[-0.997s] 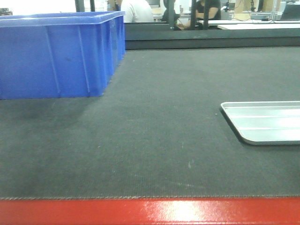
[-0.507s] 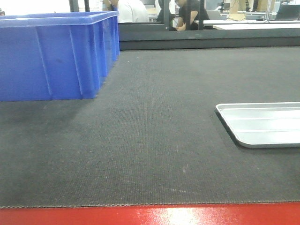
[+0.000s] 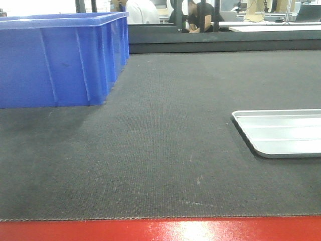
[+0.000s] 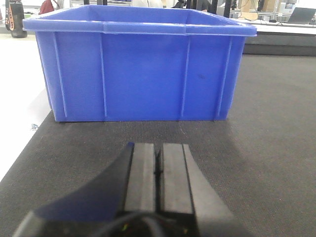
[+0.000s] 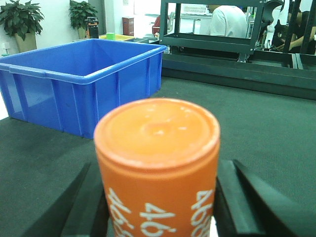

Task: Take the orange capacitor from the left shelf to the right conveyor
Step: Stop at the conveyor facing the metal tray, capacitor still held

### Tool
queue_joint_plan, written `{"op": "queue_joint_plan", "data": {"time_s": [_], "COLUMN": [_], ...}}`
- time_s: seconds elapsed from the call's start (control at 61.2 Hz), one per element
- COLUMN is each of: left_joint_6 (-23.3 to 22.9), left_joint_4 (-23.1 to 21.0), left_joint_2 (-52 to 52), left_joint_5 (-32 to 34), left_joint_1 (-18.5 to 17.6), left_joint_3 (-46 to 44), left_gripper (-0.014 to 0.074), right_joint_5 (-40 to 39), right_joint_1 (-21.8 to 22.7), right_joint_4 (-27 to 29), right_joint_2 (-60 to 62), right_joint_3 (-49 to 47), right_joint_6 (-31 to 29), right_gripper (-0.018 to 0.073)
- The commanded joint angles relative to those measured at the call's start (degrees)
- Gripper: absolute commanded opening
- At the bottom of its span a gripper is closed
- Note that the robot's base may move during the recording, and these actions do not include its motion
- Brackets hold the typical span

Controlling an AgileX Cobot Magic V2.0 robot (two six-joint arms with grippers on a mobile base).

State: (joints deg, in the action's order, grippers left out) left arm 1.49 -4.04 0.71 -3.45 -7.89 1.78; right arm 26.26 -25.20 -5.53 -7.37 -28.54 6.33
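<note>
The orange capacitor (image 5: pixel 157 163), a can-like cylinder with white "4680" print, fills the right wrist view, held between my right gripper's (image 5: pixel 157 197) two black fingers (image 5: pixel 232 197) above the dark grey conveyor belt (image 5: pixel 256 128). The belt with its red front edge (image 3: pixel 160 230) spreads across the front view. My left gripper (image 4: pixel 158 163) is shut with nothing between its pads, low over the belt in front of a blue bin. The left shelf is out of view. Neither gripper shows in the front view.
A large blue plastic bin (image 3: pixel 60 57) stands on the belt at the left; it also shows in the left wrist view (image 4: pixel 140 69) and the right wrist view (image 5: pixel 79 84). A shallow silver tray (image 3: pixel 281 131) lies at the right. People and racks stand behind the belt.
The front view has shifted: the bin and tray slid slightly left and the red edge shows thinner than one second ago. Little differs from half a second ago.
</note>
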Motion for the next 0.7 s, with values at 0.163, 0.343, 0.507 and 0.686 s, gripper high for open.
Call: {"op": "queue_joint_plan", "data": {"time_s": [0.163, 0.343, 0.507, 0.686], "left_joint_6": [-0.1, -0.1, -0.1, -0.1], "left_joint_4": [-0.2, -0.2, -0.2, -0.2], "left_joint_2": [0.6, 0.6, 0.6, 0.6], "left_joint_5": [5.2, 5.2, 5.2, 5.2], "left_joint_1": [-0.3, -0.3, -0.3, -0.3], "left_joint_3": [-0.3, -0.3, -0.3, -0.3], "left_gripper": [-0.0127, -0.0127, -0.0127, -0.0127], "right_joint_5": [-9.5, -13.4, -23.6, -32.9], "right_joint_1": [0.3, 0.3, 0.3, 4.1], "right_joint_4": [-0.7, -0.7, -0.7, -1.1], "right_joint_2": [-7.2, -23.5, -37.0, -48.7], "right_joint_3": [-4.1, -10.9, -12.6, -12.3], "right_joint_6": [-0.4, -0.4, -0.4, -0.4], "right_gripper": [0.0079, 0.0079, 0.0079, 0.0079]}}
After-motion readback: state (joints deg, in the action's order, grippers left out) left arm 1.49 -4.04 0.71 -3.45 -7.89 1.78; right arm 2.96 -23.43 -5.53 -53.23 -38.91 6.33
